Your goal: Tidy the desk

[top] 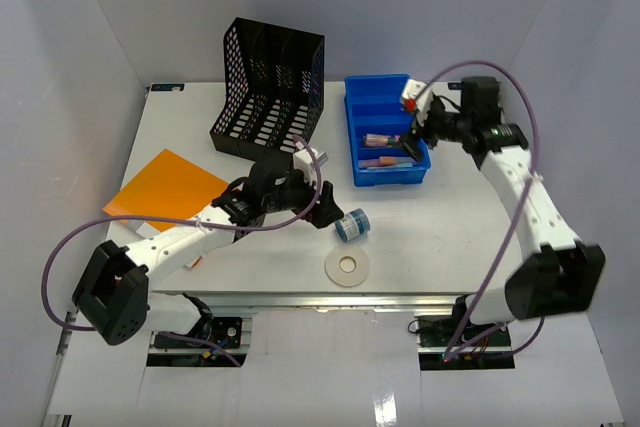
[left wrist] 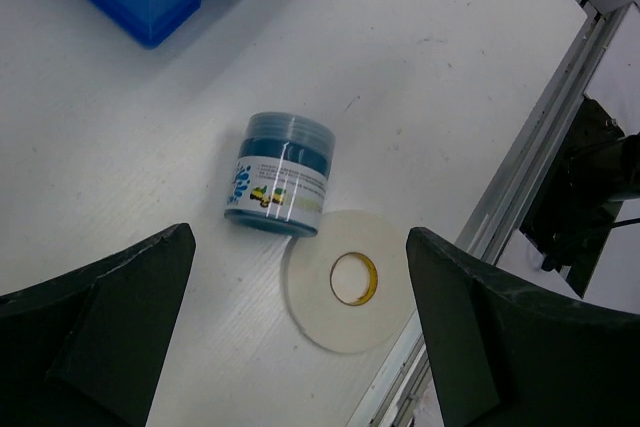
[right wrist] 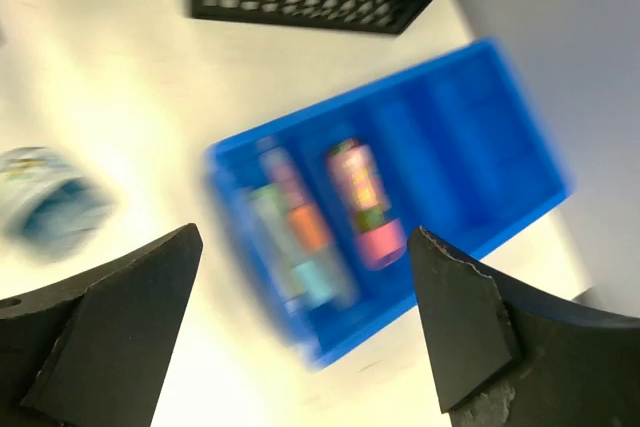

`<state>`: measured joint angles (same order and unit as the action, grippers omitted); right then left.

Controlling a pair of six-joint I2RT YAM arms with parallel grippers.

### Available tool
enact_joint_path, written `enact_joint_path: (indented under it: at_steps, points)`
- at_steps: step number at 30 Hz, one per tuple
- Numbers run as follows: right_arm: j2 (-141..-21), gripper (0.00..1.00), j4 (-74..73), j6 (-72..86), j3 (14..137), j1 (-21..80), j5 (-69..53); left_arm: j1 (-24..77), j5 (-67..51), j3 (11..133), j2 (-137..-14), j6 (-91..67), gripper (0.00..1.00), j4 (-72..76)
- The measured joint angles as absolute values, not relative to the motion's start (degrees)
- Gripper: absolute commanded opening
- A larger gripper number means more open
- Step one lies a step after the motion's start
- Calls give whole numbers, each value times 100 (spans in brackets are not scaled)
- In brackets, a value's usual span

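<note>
Arm bases sit at the near edge, both arms reaching out over the desk (top: 450,237), the big white tabletop that fills the overhead view. Biggest item on it is the black mesh file rack (top: 268,85), upright at the far centre, nothing seen in its slots. Orange sheet (top: 165,187) lies flat on the left side, apart from the rack, not filed. Blue tray (top: 390,175) stands just right of the rack. Right gripper (top: 416,137) hangs over the tray's near end, fingers spread wide, nothing between them. Left gripper (top: 318,199) hovers mid-desk, fingers also wide apart and empty. Below it a blue jar (left wrist: 281,175) lies on its side on bare desk, and a white tape roll (left wrist: 347,281) lies flat, touching or just beside the jar, close to the near rail. Smallest: a few pinkish tube-like items (top: 380,137) in the tray's near compartments, too blurred in the wrist view to name; the far compartments look empty. Judgement: partly done. Small items are binned; the jar, tape and orange sheet are left to put away, with the jar likely next.
</note>
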<state>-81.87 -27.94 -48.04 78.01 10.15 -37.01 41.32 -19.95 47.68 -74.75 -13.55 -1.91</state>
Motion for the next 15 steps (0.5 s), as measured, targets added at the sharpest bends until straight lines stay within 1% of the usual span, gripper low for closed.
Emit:
enact_joint_path:
  at_steps: [2, 4, 8, 11, 15]
  points:
    - [-7360, 90, -2455, -4221, 6915, 774, -4105, 4236, -2002, 5013, -7680, -1115, 98, -363]
    - [-6844, 91, -2236, -3955, 6090, 391, -4634, 4391, -1948, 5267, -7900, -902, 98, -595]
    - [-6389, 92, -2295, -3798, 4606, -489, -5588, 4672, -1728, 5841, -8360, -411, 98, -1126]
    - [-6028, 92, -2420, -3791, 4072, -699, -6086, 4800, -1617, 6214, -8660, 106, 98, -1456]
    - [-5402, 92, -2394, -3812, 3997, -717, -6476, 4870, -1542, 6811, -9174, 735, 98, -1882]
